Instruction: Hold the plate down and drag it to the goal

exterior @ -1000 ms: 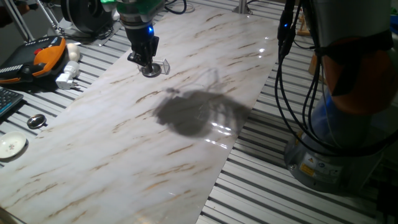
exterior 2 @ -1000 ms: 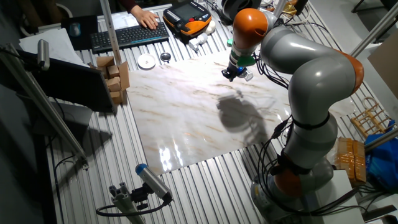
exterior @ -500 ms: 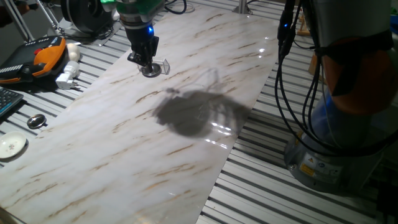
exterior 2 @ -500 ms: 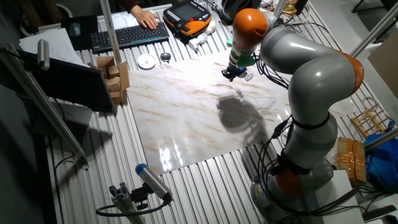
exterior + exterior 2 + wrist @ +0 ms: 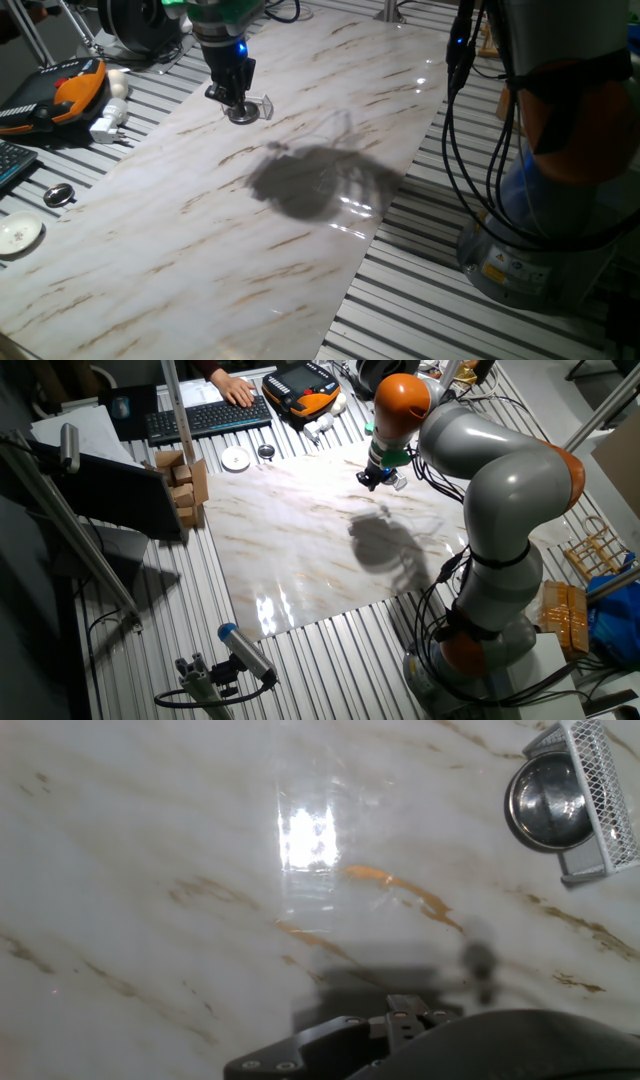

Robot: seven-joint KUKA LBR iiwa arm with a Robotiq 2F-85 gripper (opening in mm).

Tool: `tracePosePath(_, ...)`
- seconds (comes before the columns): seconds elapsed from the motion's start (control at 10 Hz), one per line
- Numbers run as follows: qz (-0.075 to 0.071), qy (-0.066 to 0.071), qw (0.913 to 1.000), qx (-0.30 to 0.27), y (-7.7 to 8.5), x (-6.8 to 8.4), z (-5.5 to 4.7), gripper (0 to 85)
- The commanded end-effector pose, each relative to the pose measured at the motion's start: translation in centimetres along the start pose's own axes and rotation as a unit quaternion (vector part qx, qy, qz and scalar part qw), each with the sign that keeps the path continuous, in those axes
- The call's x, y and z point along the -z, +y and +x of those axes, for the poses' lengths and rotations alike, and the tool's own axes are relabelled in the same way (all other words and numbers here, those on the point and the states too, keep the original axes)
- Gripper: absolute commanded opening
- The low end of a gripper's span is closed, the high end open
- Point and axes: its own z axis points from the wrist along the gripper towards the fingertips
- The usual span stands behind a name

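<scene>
Reading the hand view, I see the plate (image 5: 548, 804), round polished metal with a raised rim, on the veined marble table (image 5: 150, 870), touching a mesh-faced finger (image 5: 598, 780). I see the goal (image 5: 262, 103), a clear bracket, just beside the plate. The gripper (image 5: 236, 101) points straight down; its jaws are fully shut.

The shiny round plate (image 5: 242, 114) lies flat, touching the clear-walled goal (image 5: 261, 103) beside it
</scene>
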Motion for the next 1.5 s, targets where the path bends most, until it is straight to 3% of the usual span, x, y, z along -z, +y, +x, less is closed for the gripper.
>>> tracePosePath(0.0,0.0,0.0,1.0,0.0,0.0,0.0,0.0,0.0)
tracePosePath(0.6,-0.001,0.004,1.0,-0.002,0.2,0.3,0.0,0.0)
tracePosePath(0.8,0.016,0.007,0.9998,-0.005,0.8,0.7,0.0,0.0)
tracePosePath(1.3,0.013,0.017,0.9996,-0.017,1.5,1.0,0.2,0.0)
tracePosePath(1.4,0.02,0.017,0.9995,-0.019,1.6,1.0,0.2,0.0)
